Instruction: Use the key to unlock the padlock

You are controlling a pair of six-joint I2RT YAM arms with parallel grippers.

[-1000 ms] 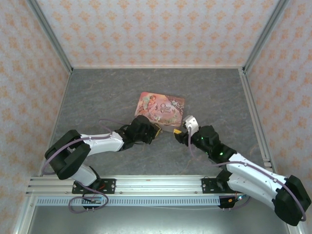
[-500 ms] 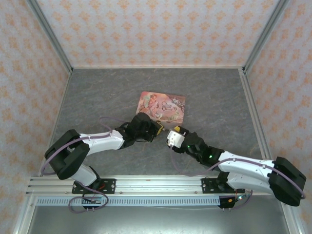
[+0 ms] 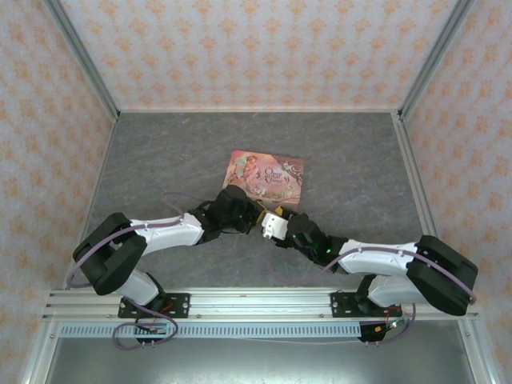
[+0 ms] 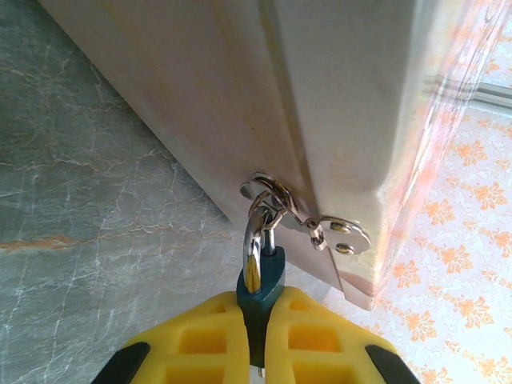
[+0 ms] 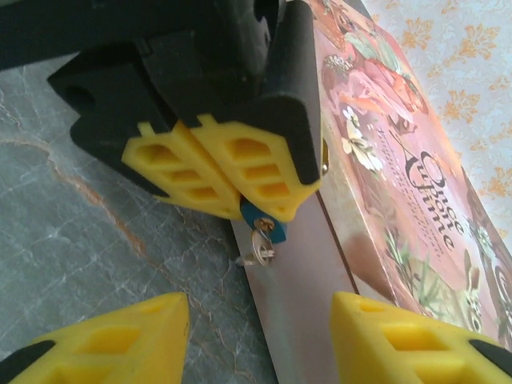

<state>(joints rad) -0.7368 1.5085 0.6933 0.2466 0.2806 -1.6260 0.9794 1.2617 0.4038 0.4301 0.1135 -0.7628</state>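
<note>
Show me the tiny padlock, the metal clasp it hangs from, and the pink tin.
padlock (image 4: 260, 290), left wrist view, on its teal body.
metal clasp (image 4: 332, 232), left wrist view, on its riveted plate.
pink tin (image 3: 268, 178), top external view, on its illustrated lid.

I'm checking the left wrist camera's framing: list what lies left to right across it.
Grey marbled table top → small teal padlock with a silver shackle → silver metal hasp plate with two screws → orange-patterned wallpaper wall. The pale tin box side overlaps several, so it is omitted.
</note>
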